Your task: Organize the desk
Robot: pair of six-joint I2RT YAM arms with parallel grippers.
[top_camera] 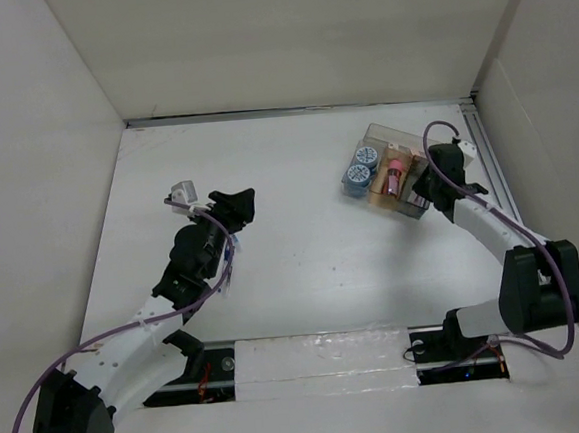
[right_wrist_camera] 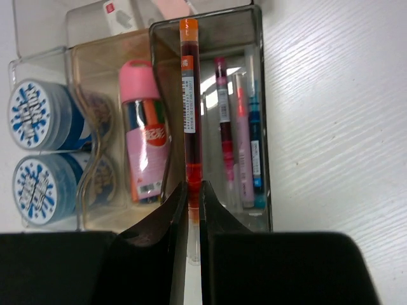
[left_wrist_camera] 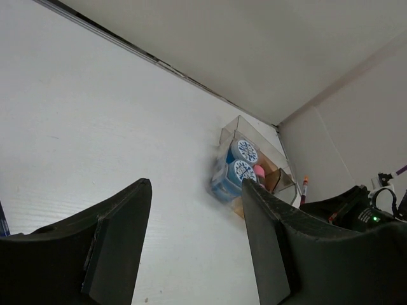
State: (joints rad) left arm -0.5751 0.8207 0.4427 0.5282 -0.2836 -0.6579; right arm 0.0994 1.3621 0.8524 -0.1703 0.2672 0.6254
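Observation:
The white desk point(top_camera: 313, 255) fills the top view. At its far right stands a clear compartmented organizer point(top_camera: 381, 134). My right gripper point(right_wrist_camera: 194, 190) is shut on a red pen with an orange cap point(right_wrist_camera: 189, 95), which lies lengthwise over the organizer's point(right_wrist_camera: 257, 95) right compartment, where several pens point(right_wrist_camera: 238, 140) rest. In the top view this gripper point(top_camera: 423, 194) sits at the organizer's near right side. My left gripper point(left_wrist_camera: 196, 187) is open and holds nothing. It hovers above the desk's left half point(top_camera: 234, 206) and faces the organizer point(left_wrist_camera: 261, 143).
Two blue-and-white tubs point(top_camera: 361, 168) and a pink-capped pack point(right_wrist_camera: 143, 133) fill the organizer's other compartments. A small white and grey camera mount sits on my left gripper. Pale walls enclose the desk on three sides, and a silvery rail point(top_camera: 491, 160) runs along its right edge.

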